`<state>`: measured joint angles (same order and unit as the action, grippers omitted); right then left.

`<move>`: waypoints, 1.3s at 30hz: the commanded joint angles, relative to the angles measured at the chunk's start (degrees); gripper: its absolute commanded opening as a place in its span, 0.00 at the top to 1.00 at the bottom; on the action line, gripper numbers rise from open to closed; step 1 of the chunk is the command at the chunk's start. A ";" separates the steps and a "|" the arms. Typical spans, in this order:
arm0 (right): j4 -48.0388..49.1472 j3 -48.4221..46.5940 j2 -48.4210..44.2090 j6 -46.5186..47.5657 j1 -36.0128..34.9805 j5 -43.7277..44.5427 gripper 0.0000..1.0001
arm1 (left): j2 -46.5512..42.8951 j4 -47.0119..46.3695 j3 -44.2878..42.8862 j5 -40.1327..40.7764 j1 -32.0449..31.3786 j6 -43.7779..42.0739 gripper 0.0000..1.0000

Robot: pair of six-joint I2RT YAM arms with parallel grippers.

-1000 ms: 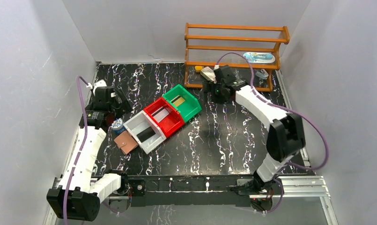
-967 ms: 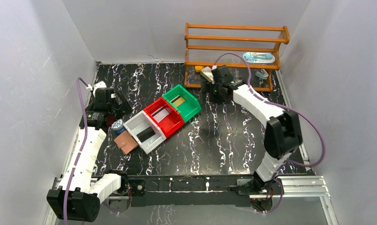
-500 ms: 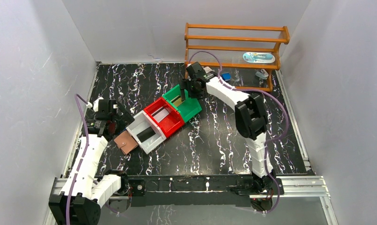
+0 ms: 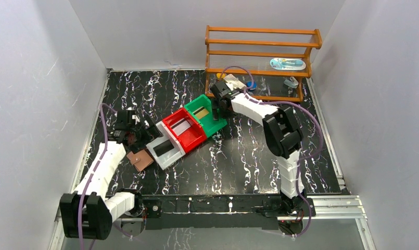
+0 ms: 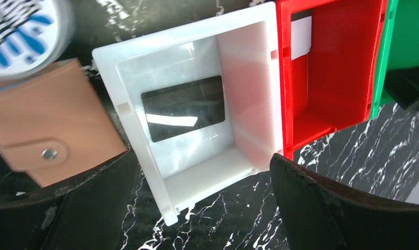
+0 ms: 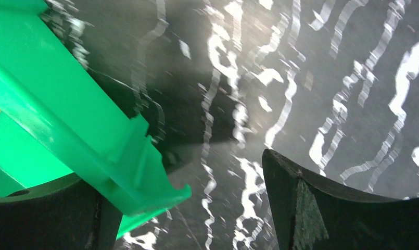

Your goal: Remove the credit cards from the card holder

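bench (image 4: 238, 156) layout is referenced to the white bin (image 5: 249, 104). white bin, red bin (image 5: 342, 78) and green bin (image 5: 405, 31) stand in one row, wall to wall. the red bin touches the white bin, and the green bin follows on the far side of the red bin.

card holder (image 5: 51, 120): lies flat on the bench just beside the white bin, at the wall opposite the red bin. it is folded shut, tan leather outward, with the strap tab and its metal stud (image 5: 49, 153) facing up. a round white tin (image 5: 20, 31) with blue and black marks, blurred, sits next to the card holder, near a corner of the white bin.

cards: a dark glossy card (image 5: 183, 108) lies flat on the floor of the white bin. a pale credit card (image 5: 301, 37) lies in the red bin, partly hidden by the rim.

left claw (image 5: 199, 172): above the white bin, fingers (image 5: 327, 208) spread wide, gripping nothing.

right claw (image 6: 176, 172): at the end of the row farthest from the white bin, low over the bench. fingers (image 6: 327, 208) are spread. a corner of the green bin's rim projects into the gap, close to one finger; contact cannot be confirmed.

wooden rack (image 4: 262, 52): at the back of the bench, beyond the green bin, well apart from the white bin.
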<state>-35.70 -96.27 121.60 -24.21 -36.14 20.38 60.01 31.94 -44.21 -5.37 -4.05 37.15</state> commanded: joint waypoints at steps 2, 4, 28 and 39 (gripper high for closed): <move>2.01 9.51 -11.13 -4.62 2.86 7.19 0.02 | 6.56 -8.91 -3.09 -10.63 0.45 -4.42 0.02; 3.25 13.35 -13.96 -5.36 4.41 6.43 0.02 | 9.81 -10.96 -4.37 -12.47 0.45 -4.86 0.02; 5.70 29.31 -28.48 -13.26 13.38 -14.22 0.03 | 45.68 -27.26 -29.81 -33.60 -4.33 -0.11 0.02; 4.51 30.88 -32.69 -11.15 13.40 -7.44 0.02 | 37.09 -13.05 -32.60 -14.47 -4.47 -7.10 0.02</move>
<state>-31.16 -61.41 90.24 -38.13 -22.61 8.45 106.76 10.07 -78.15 -31.40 -8.75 34.13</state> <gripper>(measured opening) 0.966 0.983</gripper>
